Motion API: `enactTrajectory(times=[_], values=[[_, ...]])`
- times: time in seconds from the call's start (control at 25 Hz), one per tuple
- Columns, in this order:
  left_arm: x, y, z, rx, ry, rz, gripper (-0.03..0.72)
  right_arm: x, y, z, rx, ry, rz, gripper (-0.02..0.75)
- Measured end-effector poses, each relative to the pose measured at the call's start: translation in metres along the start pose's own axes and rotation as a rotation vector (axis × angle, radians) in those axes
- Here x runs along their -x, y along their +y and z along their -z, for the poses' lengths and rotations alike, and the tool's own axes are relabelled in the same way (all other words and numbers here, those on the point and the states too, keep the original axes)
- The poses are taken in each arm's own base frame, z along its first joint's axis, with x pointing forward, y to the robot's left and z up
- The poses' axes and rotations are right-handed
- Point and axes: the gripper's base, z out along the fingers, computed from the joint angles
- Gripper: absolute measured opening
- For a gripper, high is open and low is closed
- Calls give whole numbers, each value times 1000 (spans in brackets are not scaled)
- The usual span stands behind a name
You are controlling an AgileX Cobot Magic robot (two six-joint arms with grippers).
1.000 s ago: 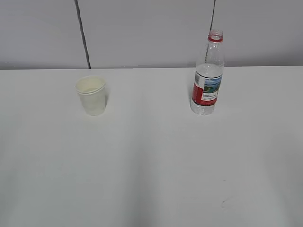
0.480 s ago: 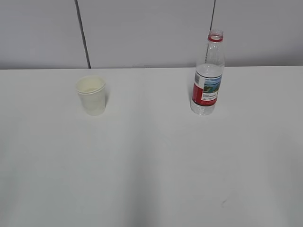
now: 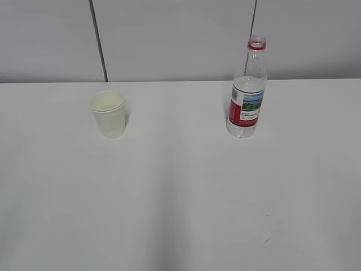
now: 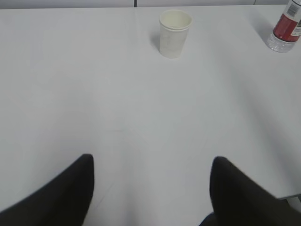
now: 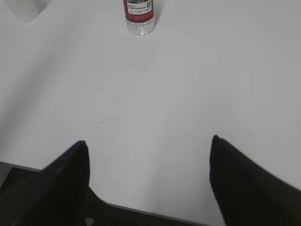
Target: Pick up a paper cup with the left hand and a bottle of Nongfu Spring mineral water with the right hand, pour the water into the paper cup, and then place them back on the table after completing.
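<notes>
No shift since before; bottle [image 3: 246,93] label [image 3: 246,109] red-white, print illegible

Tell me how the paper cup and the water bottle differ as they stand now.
The paper cup is short, opaque and off-white; the water bottle is tall, clear plastic with a red label. The cup has a wide open mouth; the bottle narrows to a small capless neck with a red ring. The cup stands left, the bottle right. Both stand upright on the table, untouched by either gripper.
</notes>
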Motion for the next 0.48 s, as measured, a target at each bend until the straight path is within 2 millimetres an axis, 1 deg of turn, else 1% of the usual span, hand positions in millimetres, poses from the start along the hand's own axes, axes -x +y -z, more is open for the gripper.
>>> enactTrajectory(times=[0.12,0.48], values=[[0,0,0,-1,0,0,475,-3,0,-3,1,18,2,588],[0,-3,0,-32,2,-30,472,-3,0,-3,1,20,4,588]])
